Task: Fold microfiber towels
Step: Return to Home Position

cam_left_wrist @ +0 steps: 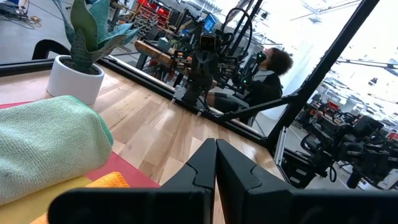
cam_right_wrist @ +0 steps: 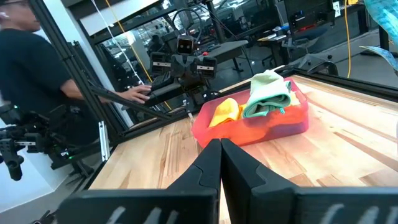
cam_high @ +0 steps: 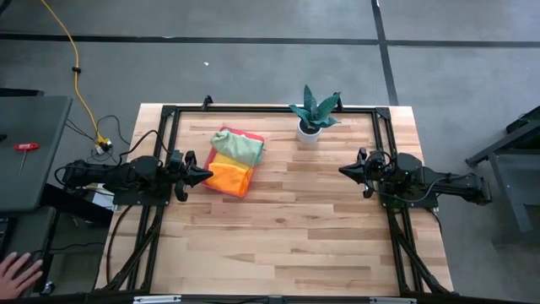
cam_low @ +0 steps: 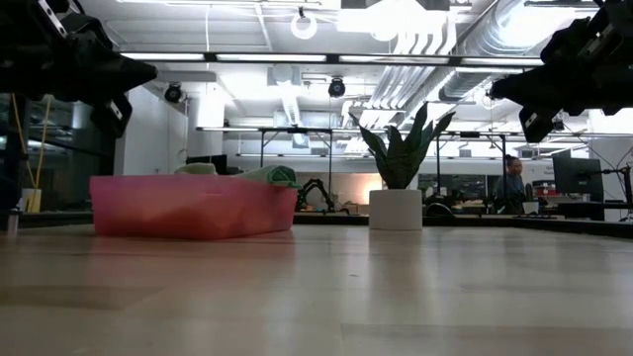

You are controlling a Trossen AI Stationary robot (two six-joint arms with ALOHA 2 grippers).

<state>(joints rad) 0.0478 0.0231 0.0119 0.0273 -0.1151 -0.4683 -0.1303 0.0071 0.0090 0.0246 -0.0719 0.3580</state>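
Note:
A pink tray (cam_high: 253,138) (cam_right_wrist: 273,127) stands on the wooden table (cam_high: 287,228) at the far left. In it lie crumpled microfiber towels: a pale green one (cam_high: 239,146) (cam_right_wrist: 266,87) with teal beneath it, on top of yellow (cam_high: 229,160) (cam_right_wrist: 225,112) and orange (cam_high: 228,180) ones. My left gripper (cam_high: 207,176) (cam_left_wrist: 216,144) hovers shut, level, just beside the tray's left side. At the table's right my right gripper (cam_high: 343,170) (cam_right_wrist: 221,144) hovers shut and level, pointing toward the tray.
A potted plant (cam_high: 313,114) in a white pot stands at the far edge, right of the tray. A black frame (cam_high: 270,109) runs round the table. A person's hand (cam_high: 17,274) shows at the lower left, off the table. Bare wood stretches over the near half.

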